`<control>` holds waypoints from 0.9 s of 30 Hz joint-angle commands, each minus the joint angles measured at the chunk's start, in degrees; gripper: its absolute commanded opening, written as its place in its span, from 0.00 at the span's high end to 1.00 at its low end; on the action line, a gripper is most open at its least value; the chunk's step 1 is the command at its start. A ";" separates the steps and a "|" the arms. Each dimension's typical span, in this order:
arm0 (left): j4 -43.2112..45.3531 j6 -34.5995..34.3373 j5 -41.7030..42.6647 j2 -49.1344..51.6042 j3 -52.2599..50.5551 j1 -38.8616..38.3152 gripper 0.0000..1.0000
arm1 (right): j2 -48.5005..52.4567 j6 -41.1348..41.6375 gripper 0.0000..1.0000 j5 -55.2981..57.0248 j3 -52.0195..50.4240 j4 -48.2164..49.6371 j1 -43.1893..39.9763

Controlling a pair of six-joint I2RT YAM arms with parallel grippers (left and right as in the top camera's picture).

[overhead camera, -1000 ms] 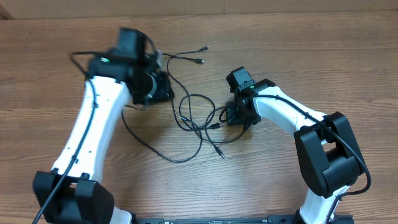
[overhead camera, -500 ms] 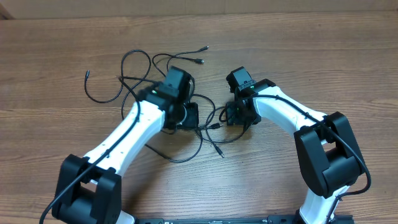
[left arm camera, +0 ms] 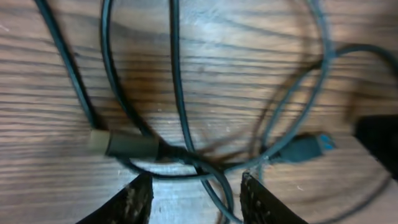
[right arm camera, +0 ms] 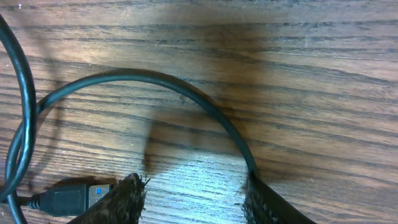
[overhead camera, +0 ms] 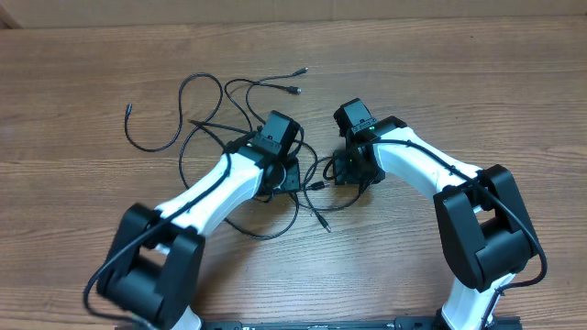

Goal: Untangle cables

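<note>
Several thin black cables (overhead camera: 316, 217) lie tangled at the table's middle, with loose loops to the upper left and plug ends at the back (overhead camera: 295, 71). My left gripper (overhead camera: 286, 176) is low over the tangle. In the left wrist view it (left arm camera: 199, 202) is open, with several cable strands crossing between the fingertips, an olive plug (left arm camera: 124, 144) and a blue-tipped USB plug (left arm camera: 305, 149) ahead. My right gripper (overhead camera: 347, 174) is just right of the tangle. In the right wrist view it (right arm camera: 193, 202) is open over bare wood; a cable arc (right arm camera: 186, 93) ends at its right finger, and a USB plug (right arm camera: 68, 199) lies beside its left finger.
The wooden table (overhead camera: 514, 101) stretches wide on all sides. The two grippers are close together, and the right one shows as a dark shape (left arm camera: 379, 137) at the edge of the left wrist view. One cable end (overhead camera: 128, 109) lies far left.
My left arm has swung from the upper left down to the central tangle, uncovering cable loops at the upper left. The right arm has not moved.
</note>
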 commanded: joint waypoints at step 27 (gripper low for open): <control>-6.86 -1.09 2.71 -1.70 12.46 3.78 0.96 | 0.63 -5.40 0.70 -2.34 -0.92 -0.35 -0.90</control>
